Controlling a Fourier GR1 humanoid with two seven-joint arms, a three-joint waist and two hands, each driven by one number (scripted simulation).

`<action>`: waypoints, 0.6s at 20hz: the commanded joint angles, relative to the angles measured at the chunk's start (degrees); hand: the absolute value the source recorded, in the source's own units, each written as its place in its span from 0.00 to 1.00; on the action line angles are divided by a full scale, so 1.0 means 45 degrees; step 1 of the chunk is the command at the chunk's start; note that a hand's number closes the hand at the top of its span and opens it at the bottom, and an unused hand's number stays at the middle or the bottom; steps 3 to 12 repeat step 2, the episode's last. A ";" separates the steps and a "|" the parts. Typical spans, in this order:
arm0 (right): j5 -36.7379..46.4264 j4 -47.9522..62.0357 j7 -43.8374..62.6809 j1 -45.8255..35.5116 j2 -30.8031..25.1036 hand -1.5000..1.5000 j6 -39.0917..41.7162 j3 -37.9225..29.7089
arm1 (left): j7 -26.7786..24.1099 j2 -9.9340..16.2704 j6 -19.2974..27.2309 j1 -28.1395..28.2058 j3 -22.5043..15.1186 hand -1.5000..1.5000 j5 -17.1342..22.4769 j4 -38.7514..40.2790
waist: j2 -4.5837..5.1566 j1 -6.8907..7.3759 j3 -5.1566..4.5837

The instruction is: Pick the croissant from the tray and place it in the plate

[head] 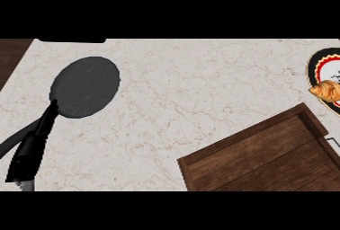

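The golden-brown croissant [325, 90] lies on the patterned plate [313, 63], which is cut off by the right edge of the head view. The plate has a dark rim with a gold and red border. The wooden tray [266, 157] sits at the lower right, turned at an angle, and its visible part holds nothing. Its far corner comes close to the plate. Neither hand shows in the view.
A dark grey frying pan [85, 86] sits on the marble counter at the upper left. Its black handle [32, 148] runs down toward the lower left corner. Dark wood shows past the counter's edge at the top left.
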 commanded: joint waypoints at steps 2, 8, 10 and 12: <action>-0.0203 -0.0208 -0.0925 0.0520 -0.0182 0.00 0.1268 -0.0180 | -0.0081 0.0117 -0.0052 -0.0111 0.0071 0.50 -0.0043 0.0101 | 0.0020 0.0006 0.0000; -0.0203 -0.0208 -0.0925 0.0520 -0.0182 0.00 0.1268 -0.0180 | -0.0081 0.0117 -0.0052 -0.0111 0.0071 0.50 -0.0043 0.0101 | 0.0020 0.0006 0.0000; -0.0203 -0.0208 -0.0925 0.0520 -0.0182 0.00 0.1268 -0.0180 | -0.0081 0.0117 -0.0052 -0.0111 0.0071 0.50 -0.0043 0.0101 | 0.0020 0.0006 0.0000; -0.0203 -0.0208 -0.0925 0.0520 -0.0182 0.00 0.1268 -0.0180 | -0.0081 0.0117 -0.0052 -0.0111 0.0071 0.50 -0.0043 0.0101 | 0.0020 0.0006 0.0000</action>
